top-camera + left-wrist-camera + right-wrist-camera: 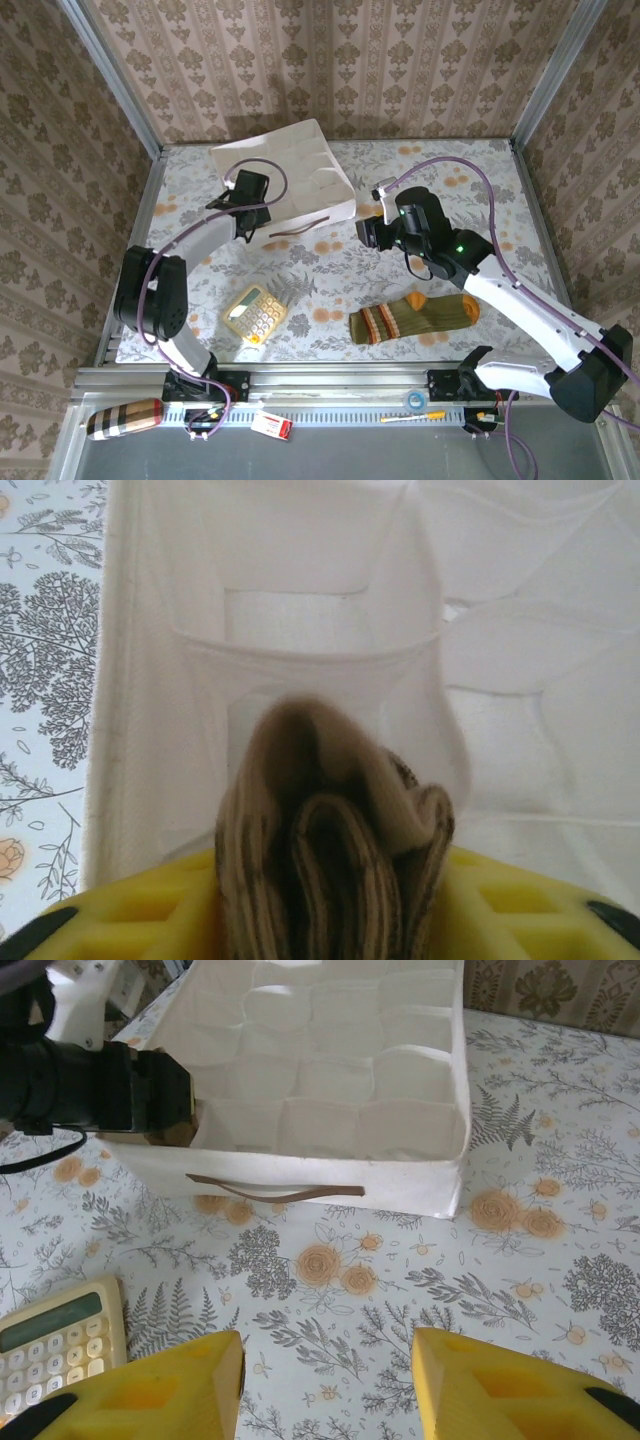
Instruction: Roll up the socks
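Left hand [335, 900] reaches over the near corner of a white fabric organizer box [300, 1175], pointed down toward one of its square compartments. A brown-and-tan sock [330, 820], bunched into a thick roll, sits between its yellow fingers [140, 910]. The roll touches both fingers and juts out past the fingertips over the compartment mouth. Its tip is blurred. Cannot tell whether the fingers are clamping the roll or merely flanking it. Right hand [327, 1360] hangs above the floral surface [520, 1290] with its fingers spread wide and nothing between them, only the printed cloth below. The box stands ahead of this hand, its front wall facing it, with a thin brown strap handle [275, 1192] drooping along that wall. The left arm's dark wrist [90, 1085] sits at the box's corner, ahead and to the left of the right hand. A pale yellow calculator [55, 1345] lies flat on the surface just to the left of the right hand's left finger. The olive sock [415, 315] has an orange toe and a striped cuff. It lies flat and unrolled behind the right hand, back toward the arm bases and well apart from both hands, with its cuff end pointing toward the calculator.
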